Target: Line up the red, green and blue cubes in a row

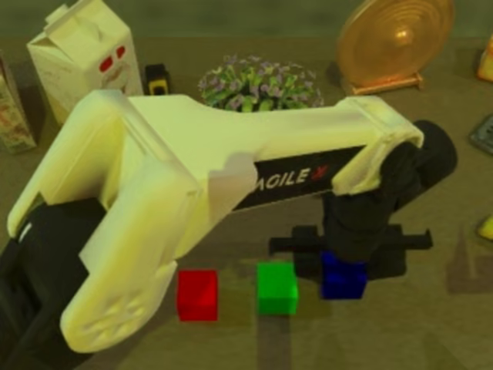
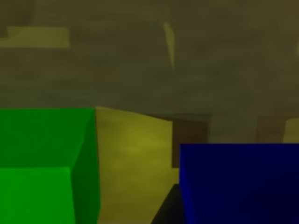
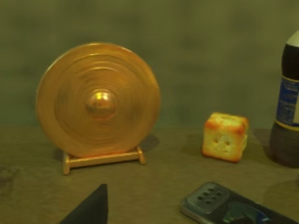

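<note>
Near the table's front, the red cube [image 1: 197,294], the green cube [image 1: 277,287] and the blue cube [image 1: 343,279] lie in a left-to-right line with small gaps between them. My left arm reaches across the table, and my left gripper [image 1: 344,264] stands over the blue cube, shut on it. In the left wrist view the blue cube [image 2: 240,184] fills the near corner with one dark finger [image 2: 169,211] against its side, and the green cube [image 2: 44,163] sits beside it. My right arm is out of the top view; its wrist view shows one dark fingertip [image 3: 96,205] with nothing near it.
A milk carton [image 1: 81,58], a small yellow object [image 1: 157,77] and a flowering plant [image 1: 258,81] stand at the back. An orange disc on a stand [image 1: 394,38] is at the back right, near a bread cube [image 3: 225,136], a bottle [image 3: 287,107] and a phone [image 3: 229,205].
</note>
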Controlling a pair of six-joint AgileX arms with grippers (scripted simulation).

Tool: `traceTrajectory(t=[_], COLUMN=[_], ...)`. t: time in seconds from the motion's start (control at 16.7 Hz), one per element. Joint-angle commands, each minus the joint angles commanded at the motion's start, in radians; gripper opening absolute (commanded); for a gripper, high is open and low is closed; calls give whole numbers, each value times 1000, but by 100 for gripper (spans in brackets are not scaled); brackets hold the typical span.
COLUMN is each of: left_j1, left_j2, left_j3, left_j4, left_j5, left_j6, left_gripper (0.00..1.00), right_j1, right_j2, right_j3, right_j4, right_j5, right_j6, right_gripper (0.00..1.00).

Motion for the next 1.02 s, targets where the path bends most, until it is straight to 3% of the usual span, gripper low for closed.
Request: traceTrajectory(t=[0.3,1.02], left_j1=[-1,-1], left_j2=[9,9], left_j3=[-26,-26], left_j4=[29,29], left_j5=[-1,-1], left_j6=[-1,-1], left_gripper=[0,90], right_j1=[0,0], right_j2=[0,0], right_j3=[0,0], right_j4=[0,0], right_j5=[0,0], right_j6=[0,0], right_gripper=[100,100])
